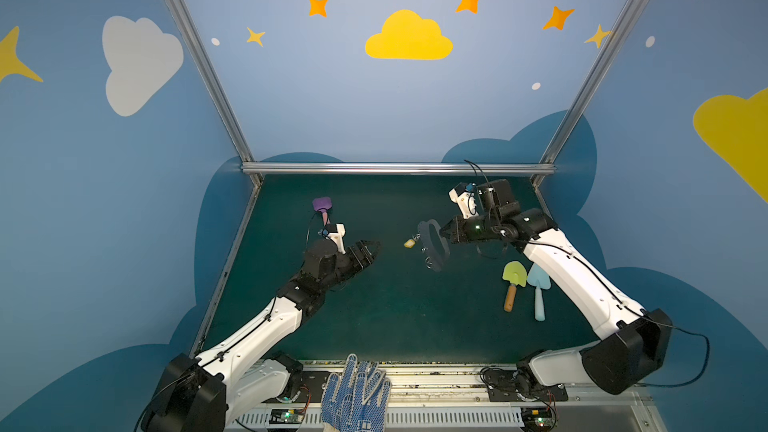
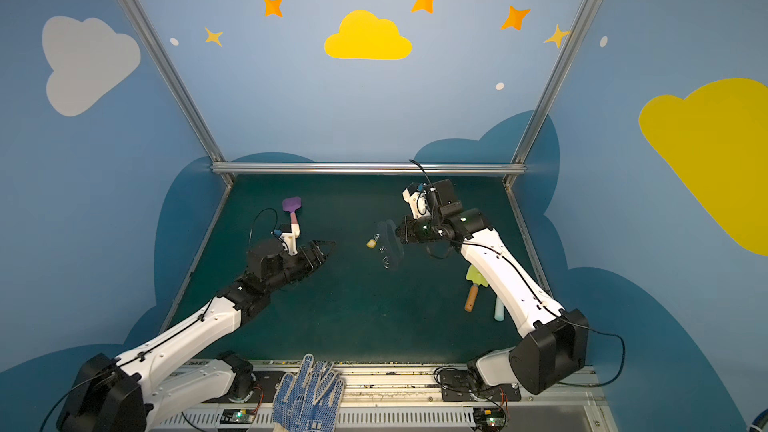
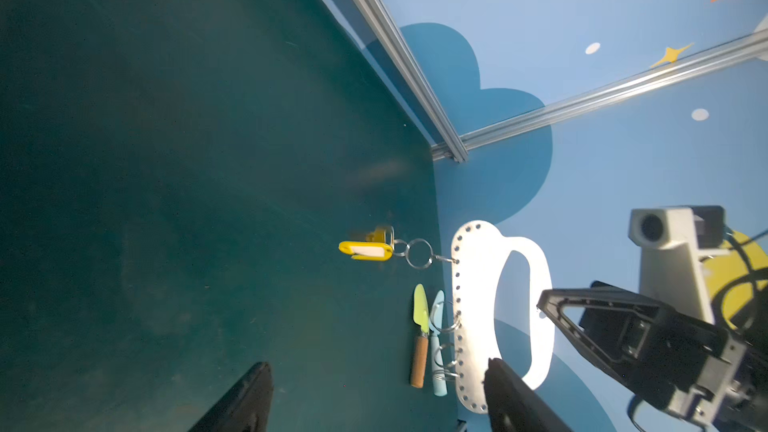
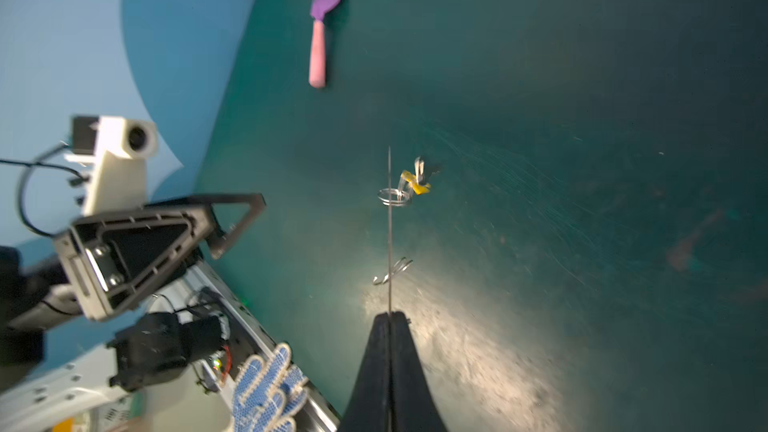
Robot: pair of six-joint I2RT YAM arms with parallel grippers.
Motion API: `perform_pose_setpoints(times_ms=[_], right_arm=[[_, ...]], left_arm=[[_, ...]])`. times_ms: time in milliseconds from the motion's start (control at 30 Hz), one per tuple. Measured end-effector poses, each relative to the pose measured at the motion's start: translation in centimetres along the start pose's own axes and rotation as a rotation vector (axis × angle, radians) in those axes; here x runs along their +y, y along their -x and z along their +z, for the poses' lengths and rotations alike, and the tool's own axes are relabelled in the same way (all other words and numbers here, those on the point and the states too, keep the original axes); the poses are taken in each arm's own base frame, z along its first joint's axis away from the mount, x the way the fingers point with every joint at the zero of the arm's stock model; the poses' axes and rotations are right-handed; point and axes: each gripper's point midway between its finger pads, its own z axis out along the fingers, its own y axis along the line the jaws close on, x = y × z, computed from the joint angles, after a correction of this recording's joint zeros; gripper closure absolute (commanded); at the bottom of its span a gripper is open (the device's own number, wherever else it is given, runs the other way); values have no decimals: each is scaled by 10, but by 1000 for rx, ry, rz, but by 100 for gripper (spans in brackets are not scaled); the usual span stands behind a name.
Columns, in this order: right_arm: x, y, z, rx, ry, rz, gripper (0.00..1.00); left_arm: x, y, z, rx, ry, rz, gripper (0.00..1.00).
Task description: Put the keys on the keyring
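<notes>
Above the mat [image 1: 374,317], your right gripper [image 4: 390,317] pinches the keyring [image 3: 473,305] aloft, the keys [image 3: 365,249] dangle from its holed edge, and your left gripper [image 1: 374,252] gapes empty nearby, so you seem finished bar setting down.

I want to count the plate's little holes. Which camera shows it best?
The left wrist view: the keyring faces it flat, with holes and slot clear. Both top views show it small and dark. The right wrist view sees only its thin edge.

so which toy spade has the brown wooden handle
The lime-green-bladed spade; the pale blue trowel beside it is all blue, the purple spade has a pink handle.
</notes>
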Motion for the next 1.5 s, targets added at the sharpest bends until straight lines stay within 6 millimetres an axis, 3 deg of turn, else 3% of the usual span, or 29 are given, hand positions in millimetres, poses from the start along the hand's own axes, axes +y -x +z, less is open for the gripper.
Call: perform_pose_setpoints(times_ms=[233,767,1067,1500], right_arm=[[4,-8,1,67,-77,-87,100],[26,-11,3,98,-67,-228,100],[36,-17,31,142,-44,-239,100],[81,-8,85,148,93,-221,100]], left_arm=[[29,0,-2,-12,145,-5,15],[36,3,-4,-25,189,-9,13],[39,7,-6,-34,198,-19,12],[44,24,-32,-134,207,-78,5]])
